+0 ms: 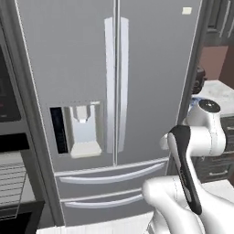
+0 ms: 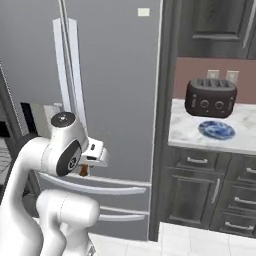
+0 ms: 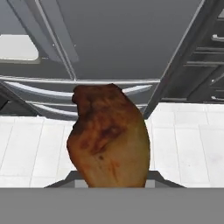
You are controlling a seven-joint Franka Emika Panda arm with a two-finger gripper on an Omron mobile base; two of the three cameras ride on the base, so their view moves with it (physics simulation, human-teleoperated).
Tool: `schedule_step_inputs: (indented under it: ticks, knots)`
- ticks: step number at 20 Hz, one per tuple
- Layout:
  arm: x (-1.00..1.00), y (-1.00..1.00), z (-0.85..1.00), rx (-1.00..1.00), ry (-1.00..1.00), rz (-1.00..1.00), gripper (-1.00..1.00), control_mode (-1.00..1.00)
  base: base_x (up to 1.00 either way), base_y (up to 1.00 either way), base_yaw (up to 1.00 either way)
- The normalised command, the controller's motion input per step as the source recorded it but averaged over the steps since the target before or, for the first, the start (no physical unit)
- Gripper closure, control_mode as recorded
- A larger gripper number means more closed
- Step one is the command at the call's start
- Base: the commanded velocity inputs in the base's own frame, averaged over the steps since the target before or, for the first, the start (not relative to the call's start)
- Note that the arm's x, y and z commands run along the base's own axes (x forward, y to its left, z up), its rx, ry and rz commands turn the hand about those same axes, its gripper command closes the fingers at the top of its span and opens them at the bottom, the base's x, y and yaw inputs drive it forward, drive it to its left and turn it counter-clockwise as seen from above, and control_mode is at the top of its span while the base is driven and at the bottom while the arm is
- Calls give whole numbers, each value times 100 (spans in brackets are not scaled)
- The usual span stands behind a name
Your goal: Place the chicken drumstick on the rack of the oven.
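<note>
Chicken drumstick (image 3: 109,138), clamped in the end effector (image 2: 85,169) at lower centre of the hand view, rides before the fridge (image 1: 114,68); the oven (image 1: 13,183) waits at lower left

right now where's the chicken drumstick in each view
left base view: I cannot make it out.
right base view: chicken drumstick, a small brown bit under the hand, lower left.
hand view: large, centre bottom, held between the fingers.
Shared landmark: the grey fridge, its drawer handles behind the drumstick.
</note>
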Motion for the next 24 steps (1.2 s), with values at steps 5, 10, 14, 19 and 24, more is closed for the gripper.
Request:
schedule_step_inputs:
  ticks: [5,10,14,19,24]
  knots:
    - [0,0,0,0,0,0,100,100,3,100,13]
    - [0,0,0,0,0,0,100,100,8,98,37]
    - [0,0,0,0,0,0,100,100,22,61,63]
    - [0,0,0,0,0,0,100,100,12,-17,78]
    - [0,0,0,0,0,0,100,100,29,-27,82]
